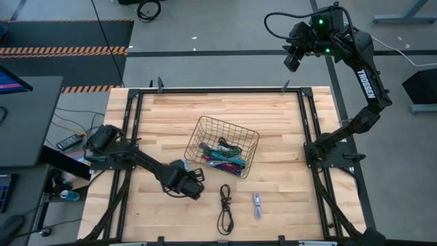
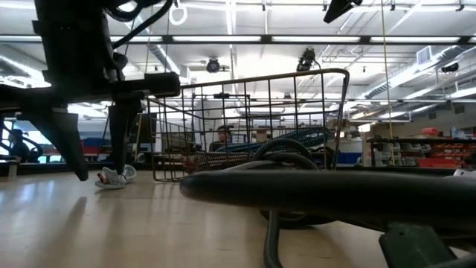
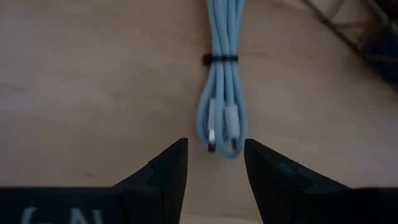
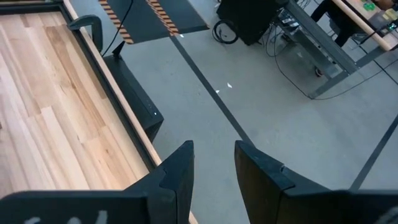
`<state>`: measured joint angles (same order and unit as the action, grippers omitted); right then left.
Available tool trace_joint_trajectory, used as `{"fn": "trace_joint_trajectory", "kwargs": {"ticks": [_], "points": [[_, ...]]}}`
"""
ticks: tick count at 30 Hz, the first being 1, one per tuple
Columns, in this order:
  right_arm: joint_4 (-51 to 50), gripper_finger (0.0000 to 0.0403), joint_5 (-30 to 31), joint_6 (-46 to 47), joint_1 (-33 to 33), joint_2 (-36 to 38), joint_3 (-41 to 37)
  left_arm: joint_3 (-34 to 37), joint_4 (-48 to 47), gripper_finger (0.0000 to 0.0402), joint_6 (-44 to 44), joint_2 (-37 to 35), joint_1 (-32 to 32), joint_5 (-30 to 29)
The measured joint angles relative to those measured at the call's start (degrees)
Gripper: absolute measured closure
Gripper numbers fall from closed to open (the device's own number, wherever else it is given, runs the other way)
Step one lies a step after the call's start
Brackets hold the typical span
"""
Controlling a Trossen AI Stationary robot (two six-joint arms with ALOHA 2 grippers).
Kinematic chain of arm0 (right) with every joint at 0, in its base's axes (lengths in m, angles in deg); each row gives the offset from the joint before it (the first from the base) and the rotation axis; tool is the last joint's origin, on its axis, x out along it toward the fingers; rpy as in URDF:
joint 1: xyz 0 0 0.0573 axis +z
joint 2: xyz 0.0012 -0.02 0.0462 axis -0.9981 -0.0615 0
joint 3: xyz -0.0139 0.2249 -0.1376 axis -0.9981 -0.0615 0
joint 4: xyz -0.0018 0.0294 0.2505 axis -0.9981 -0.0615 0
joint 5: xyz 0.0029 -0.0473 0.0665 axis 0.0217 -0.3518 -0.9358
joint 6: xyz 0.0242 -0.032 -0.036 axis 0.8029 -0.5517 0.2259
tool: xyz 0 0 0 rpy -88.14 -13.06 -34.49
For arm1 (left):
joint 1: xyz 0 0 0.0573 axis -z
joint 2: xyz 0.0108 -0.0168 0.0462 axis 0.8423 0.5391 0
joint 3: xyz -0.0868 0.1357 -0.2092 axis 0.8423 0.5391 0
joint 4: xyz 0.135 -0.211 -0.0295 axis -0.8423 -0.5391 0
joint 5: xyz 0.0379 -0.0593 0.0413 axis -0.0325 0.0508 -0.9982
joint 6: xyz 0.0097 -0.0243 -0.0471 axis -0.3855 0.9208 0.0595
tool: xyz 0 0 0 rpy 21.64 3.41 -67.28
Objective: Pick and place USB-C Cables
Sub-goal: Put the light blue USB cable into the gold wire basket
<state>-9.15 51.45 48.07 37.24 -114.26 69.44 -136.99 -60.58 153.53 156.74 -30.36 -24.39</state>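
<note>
The pale blue cable [image 3: 221, 99] lies folded lengthwise on the counter [image 1: 287, 198], plugs pointing at the left pincer [image 3: 215, 163], whose fingers stand apart, empty. The right pincer [image 4: 214, 163] hangs slightly parted beyond the far right corner.

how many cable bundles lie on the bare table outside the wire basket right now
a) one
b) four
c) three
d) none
c) three: the high view shows a black cable and a pale blue-grey cable lying on the wood beside each other, and the left wrist view a light blue one, all outside the wire basket, which holds the other coloured bundles.
</note>
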Motion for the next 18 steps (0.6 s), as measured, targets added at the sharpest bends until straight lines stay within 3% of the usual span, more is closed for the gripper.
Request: {"fn": "trace_joint_trajectory", "kwargs": {"ticks": [18], "points": [[0.0,0.028,-1.4,0.0,0.0,0.0,0.0,0.0,-2.9,0.0237,0.0,0.0,-1.0,-2.2]]}}
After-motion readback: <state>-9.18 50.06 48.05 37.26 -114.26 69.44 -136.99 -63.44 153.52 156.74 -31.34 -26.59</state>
